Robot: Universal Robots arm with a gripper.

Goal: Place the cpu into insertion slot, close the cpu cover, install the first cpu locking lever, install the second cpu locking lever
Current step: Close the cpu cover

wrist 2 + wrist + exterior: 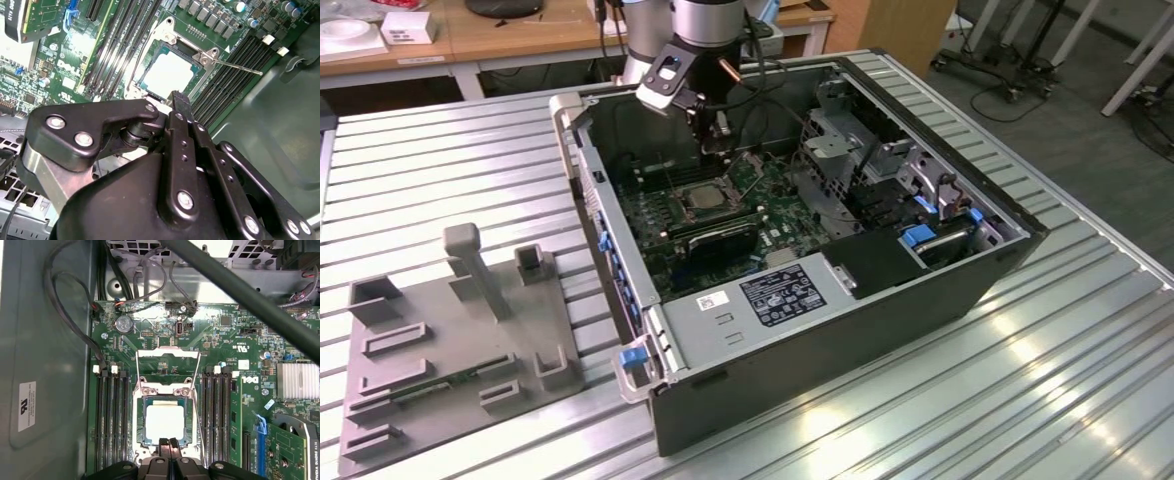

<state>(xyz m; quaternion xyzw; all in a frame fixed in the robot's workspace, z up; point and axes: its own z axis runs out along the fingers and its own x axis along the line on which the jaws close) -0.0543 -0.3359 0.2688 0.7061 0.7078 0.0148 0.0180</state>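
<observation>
Cpu point(167, 422) sits in insertion slot, cpu cover point(165, 389) raised open; fingers point(164, 444) closed together, empty, beside it; locking lever point(237, 66) judged thin, springy, best pushed near its free end.

**What My Pincer Blocks**

In the first wrist view the picture's edge cuts off my black metal gripper point(168, 444), and its closed fingertips cover the near rim of the square, silver-rimmed insertion slot point(141, 422). A blurred dark bar point(240, 290) hides part of the green circuit board point(220, 340). In the exterior view the slot's details are too small to tell.
</observation>
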